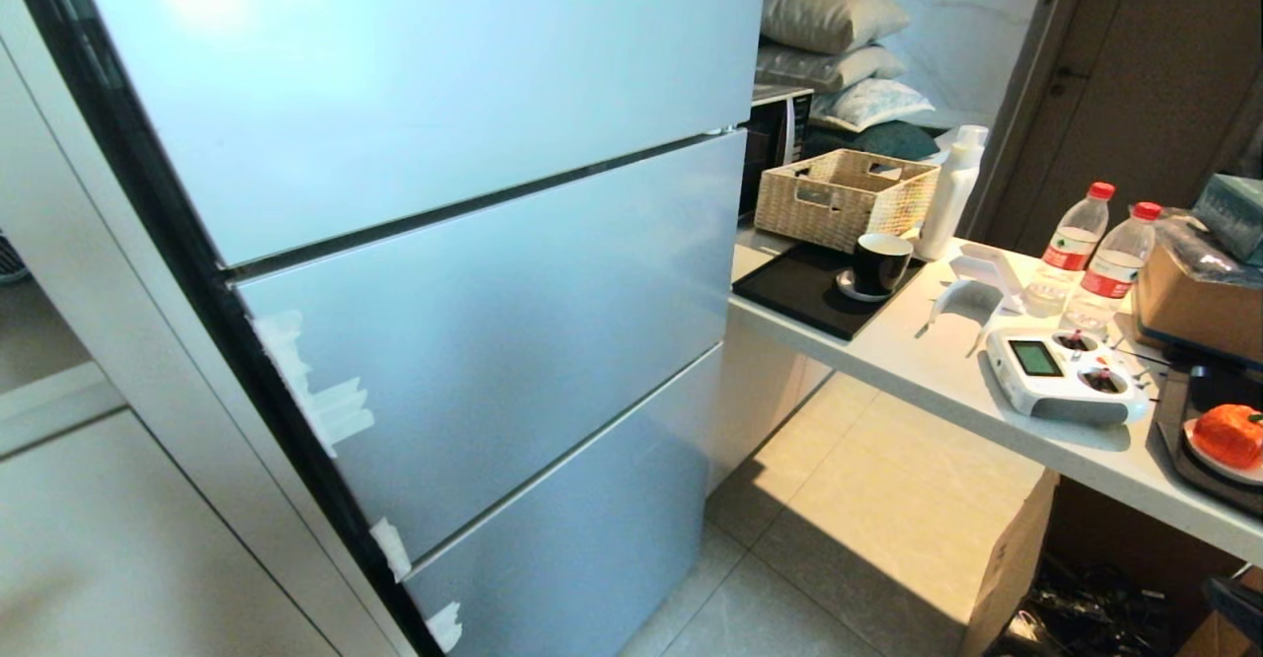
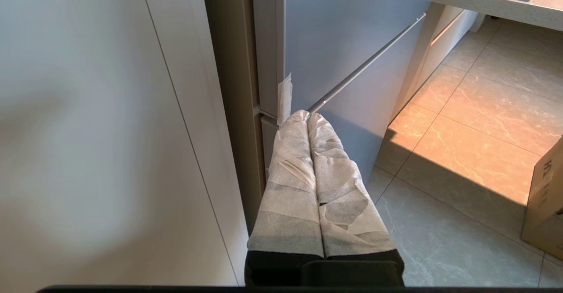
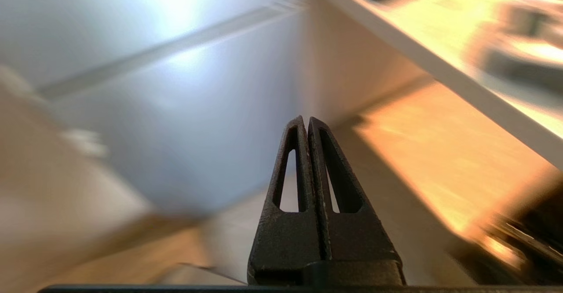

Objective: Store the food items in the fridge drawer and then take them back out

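Fridge [image 1: 474, 144]: glossy, flat | left gripper [image 2: 307, 116]: cloth-wrapped, clenched | right gripper [image 3: 307, 121]: clenched, empty

The food item [image 1: 1229, 434], a roundish orange-red lump with a rough surface, sits on a white plate [image 1: 1220, 464]. The plate rests at the counter's [image 1: 947, 381] right end.

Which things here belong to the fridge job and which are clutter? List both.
Job: orange-red food item on its plate; closed fridge.
Clutter: wicker basket, black mug, white bottle, two water bottles, white remote controller, pillows.
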Tool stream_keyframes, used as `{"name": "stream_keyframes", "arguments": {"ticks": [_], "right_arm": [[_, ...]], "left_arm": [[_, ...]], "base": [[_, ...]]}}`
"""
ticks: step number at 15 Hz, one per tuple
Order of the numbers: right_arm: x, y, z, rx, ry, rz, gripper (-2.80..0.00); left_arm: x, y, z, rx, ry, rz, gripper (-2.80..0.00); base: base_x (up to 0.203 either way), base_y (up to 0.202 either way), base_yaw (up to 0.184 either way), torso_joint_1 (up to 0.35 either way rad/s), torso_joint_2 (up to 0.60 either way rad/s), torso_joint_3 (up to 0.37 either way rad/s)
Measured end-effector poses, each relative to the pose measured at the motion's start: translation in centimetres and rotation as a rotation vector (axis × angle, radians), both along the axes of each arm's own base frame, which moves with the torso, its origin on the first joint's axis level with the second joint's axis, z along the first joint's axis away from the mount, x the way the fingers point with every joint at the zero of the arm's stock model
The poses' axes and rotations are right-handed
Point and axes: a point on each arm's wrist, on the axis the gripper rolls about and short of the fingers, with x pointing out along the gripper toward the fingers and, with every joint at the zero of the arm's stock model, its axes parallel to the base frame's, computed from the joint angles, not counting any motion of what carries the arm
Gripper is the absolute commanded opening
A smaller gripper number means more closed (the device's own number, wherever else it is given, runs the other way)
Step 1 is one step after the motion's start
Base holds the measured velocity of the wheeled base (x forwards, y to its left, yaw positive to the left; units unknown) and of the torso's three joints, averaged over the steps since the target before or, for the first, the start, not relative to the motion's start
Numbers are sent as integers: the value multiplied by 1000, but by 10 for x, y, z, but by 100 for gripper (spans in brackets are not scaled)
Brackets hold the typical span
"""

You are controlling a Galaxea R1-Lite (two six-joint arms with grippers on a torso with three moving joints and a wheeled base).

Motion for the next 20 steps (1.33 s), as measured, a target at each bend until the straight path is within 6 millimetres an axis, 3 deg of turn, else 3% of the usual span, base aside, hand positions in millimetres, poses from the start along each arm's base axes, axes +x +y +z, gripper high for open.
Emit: {"name": "stream_keyframes", "arguments": {"ticks": [3,6,9,20], "right_arm": [[-34,-5,-43,-74,-10,-135,-280],[-50,-6,-62,-134,-91,-177,-280],[-55,-7,-66,-23,-128,-229,-280],[-56,-7,-67,-15,-146,-231,-280]], "left_arm": [[0,0,0,0,0,0,-280],[0,0,0,0,0,0,-280],[0,0,0,0,0,0,-280],[0,0,0,12,-1,-1,-280]], "base": [[0,0,0,0,0,0],[0,0,0,0,0,0],[0,0,0,0,0,0],[0,0,0,0,0,0]]}}
